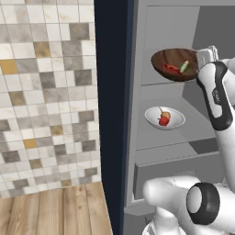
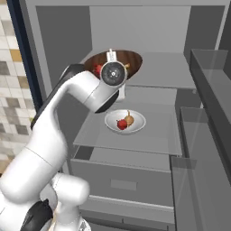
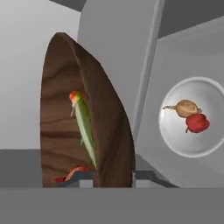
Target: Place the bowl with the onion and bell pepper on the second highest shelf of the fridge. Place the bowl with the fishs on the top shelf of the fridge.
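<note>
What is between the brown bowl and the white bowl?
A flat grey shelf edge lies between the brown bowl and white bowl, seen in the left base view.

The gripper (image 3: pixel 113 175) holds the rim of the bowl (image 1: pixel 176 64) with the fishs (image 3: pixel 85 131) in it, above the top shelf (image 2: pixel 167 72). On the shelf (image 2: pixel 158 135) below the gripper sits a second bowl (image 2: pixel 125 122) containing the onion (image 2: pixel 129 119) and bell pepper (image 2: pixel 121 124), touching.
</note>
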